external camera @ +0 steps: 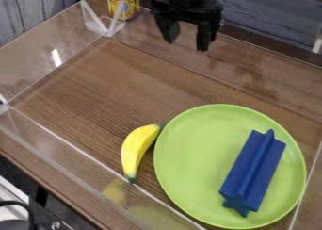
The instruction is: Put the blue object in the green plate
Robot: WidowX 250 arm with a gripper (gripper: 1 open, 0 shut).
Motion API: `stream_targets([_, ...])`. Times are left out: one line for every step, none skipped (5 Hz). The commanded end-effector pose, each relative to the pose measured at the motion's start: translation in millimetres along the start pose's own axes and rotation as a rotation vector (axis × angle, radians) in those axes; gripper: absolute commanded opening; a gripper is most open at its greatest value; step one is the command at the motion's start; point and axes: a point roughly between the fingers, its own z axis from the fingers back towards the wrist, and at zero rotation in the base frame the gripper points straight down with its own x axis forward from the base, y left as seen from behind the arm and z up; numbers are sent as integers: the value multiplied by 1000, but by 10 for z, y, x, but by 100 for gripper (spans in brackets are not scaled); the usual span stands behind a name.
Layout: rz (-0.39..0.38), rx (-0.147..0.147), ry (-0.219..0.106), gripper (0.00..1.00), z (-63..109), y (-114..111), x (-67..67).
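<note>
The blue object [254,170], a long dark-blue block with a ridge, lies flat on the right half of the green plate [189,163] at the front right of the table. My gripper [185,32] hangs at the back of the table, well away from the plate. Its two dark fingers point down, spread apart, with nothing between them.
A yellow banana [137,148] lies on the wood just left of the plate, touching its rim. A yellow can [122,2] stands at the back left. Clear plastic walls [56,111] border the wooden table on the left and front.
</note>
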Motion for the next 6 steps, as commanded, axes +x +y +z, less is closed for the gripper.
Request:
stream_targets([-6,7,-57,100,14,-36,132])
stream_targets([0,-3,-56,100,-86,-170,112])
stream_targets([-36,-16,-57,0,-184,-316,150])
stream_targets([-77,-23,-59,0,-220,-414,181])
stream_targets([-139,-26,-58,100,-317,-427,235])
stream_targets([-137,-14,-60,100,-395,-317,199])
